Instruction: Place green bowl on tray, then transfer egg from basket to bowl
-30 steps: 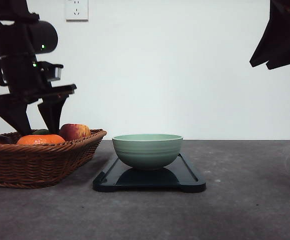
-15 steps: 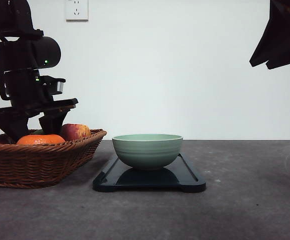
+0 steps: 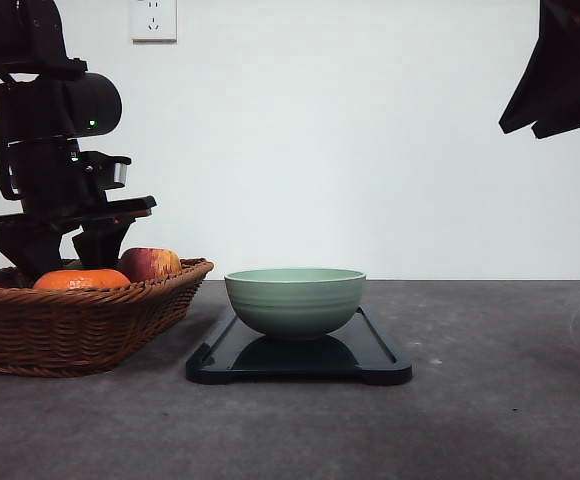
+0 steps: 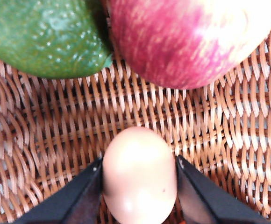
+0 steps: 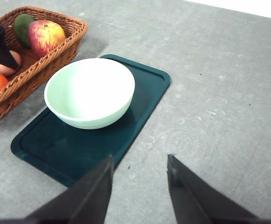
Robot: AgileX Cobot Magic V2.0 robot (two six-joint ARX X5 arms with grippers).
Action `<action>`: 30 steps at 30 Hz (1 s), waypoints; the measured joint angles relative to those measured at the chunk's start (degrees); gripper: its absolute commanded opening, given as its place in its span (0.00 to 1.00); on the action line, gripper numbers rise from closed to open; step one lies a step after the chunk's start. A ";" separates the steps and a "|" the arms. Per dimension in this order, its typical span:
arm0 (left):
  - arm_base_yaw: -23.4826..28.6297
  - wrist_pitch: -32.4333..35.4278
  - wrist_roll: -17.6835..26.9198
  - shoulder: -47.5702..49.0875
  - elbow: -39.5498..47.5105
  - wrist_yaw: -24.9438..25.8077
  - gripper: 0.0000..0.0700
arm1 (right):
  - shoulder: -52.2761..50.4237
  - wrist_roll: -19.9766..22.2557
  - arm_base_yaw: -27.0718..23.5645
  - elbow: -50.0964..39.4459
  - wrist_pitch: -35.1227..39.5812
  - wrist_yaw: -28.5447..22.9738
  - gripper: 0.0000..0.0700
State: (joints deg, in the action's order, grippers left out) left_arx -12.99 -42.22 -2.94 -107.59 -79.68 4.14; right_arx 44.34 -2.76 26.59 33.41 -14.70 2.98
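Observation:
The green bowl (image 3: 295, 300) stands upright on the black tray (image 3: 375, 358) at the table's middle; from the right wrist it shows as the bowl (image 5: 89, 91) on the tray (image 5: 145, 93). At the left is the wicker basket (image 3: 80, 325). My left gripper (image 3: 65, 255) reaches down into it. Up close, my left gripper (image 4: 139, 186) has a dark finger (image 4: 79, 198) pressed on each side of the pale egg (image 4: 139, 168), which rests on the basket's weave (image 4: 210, 121). My right gripper (image 5: 140, 186) hangs open and empty, high at the right, well to the right of the tray.
In the basket lie a red apple (image 3: 150, 263), an orange (image 3: 80, 279) and a dark green fruit (image 4: 42, 37), all close around the egg. The right arm (image 3: 565, 70) is high at the upper right. Bare grey table lies to the right of the tray.
The left arm has come down into the basket over the last second, then held still. The bowl, tray and right arm have not moved.

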 measured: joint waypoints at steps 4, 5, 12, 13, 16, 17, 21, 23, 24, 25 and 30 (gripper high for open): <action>0.00 -0.49 0.00 0.20 -0.15 0.00 0.31 | 0.00 0.01 0.00 0.00 0.00 0.00 0.32; 0.00 -0.95 0.00 0.52 -0.15 0.00 0.31 | 0.00 0.01 0.00 0.00 0.00 0.00 0.32; 0.00 -2.47 0.00 6.28 -0.20 -0.02 0.31 | 0.00 0.01 0.00 0.00 0.00 0.00 0.32; -0.01 -2.37 0.00 7.40 -0.20 -0.02 0.31 | 0.00 0.01 0.00 0.00 0.00 0.00 0.32; -0.08 -2.27 0.00 10.71 -0.22 0.42 0.31 | 0.00 0.01 0.00 0.00 0.00 0.00 0.32; -0.20 -2.22 -0.01 11.61 -0.25 1.43 0.31 | 0.00 0.01 0.00 0.00 0.00 0.00 0.32; -1.30 -0.76 -0.02 13.93 -0.31 8.52 0.31 | 0.00 0.01 0.00 0.00 0.00 0.00 0.32; -2.49 0.96 -0.21 14.21 -0.33 11.98 0.31 | 0.00 0.00 0.00 0.00 0.00 0.00 0.32; -3.21 1.90 -0.45 14.21 -0.33 12.78 0.31 | 0.00 0.01 0.00 0.00 0.00 0.00 0.32; -4.01 2.88 -0.69 14.21 -0.33 13.29 0.31 | 0.00 0.01 0.00 0.00 0.00 0.00 0.32; -8.72 8.88 -1.08 14.21 -0.33 13.13 0.31 | 0.00 0.00 0.00 0.00 0.00 0.00 0.32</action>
State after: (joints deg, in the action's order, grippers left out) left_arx -21.71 -33.34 -4.02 -93.38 -80.01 17.28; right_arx 44.34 -2.76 26.59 33.41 -14.70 2.98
